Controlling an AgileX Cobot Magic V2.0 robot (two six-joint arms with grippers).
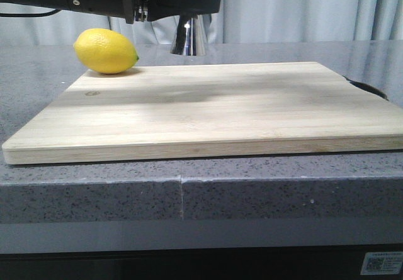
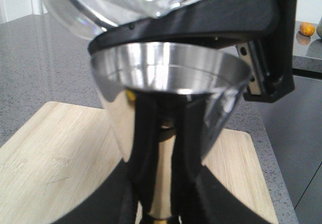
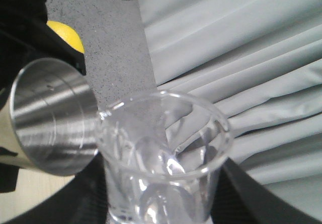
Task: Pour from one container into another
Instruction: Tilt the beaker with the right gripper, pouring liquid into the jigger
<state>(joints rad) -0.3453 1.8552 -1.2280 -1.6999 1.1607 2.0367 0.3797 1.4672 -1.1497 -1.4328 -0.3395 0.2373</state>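
The left gripper [image 2: 161,183] is pinching the steel jigger [image 2: 168,98] while the right gripper [image 3: 161,214] is clamping the tilted glass beaker [image 3: 163,158] around its body; no writing is readable.

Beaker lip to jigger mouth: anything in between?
Nothing visible. The beaker, tilted in the right hand, has its lip right at the rim of the jigger, whose open mouth is unobstructed in both wrist views.

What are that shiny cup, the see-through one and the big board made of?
The jigger looks like polished steel: mirror-bright, with reflections on its wall. The beaker seems clear glass, though clear plastic can't be ruled out: the curtain shows through it. The board looks like pale, matte wood, with straight grain lines.
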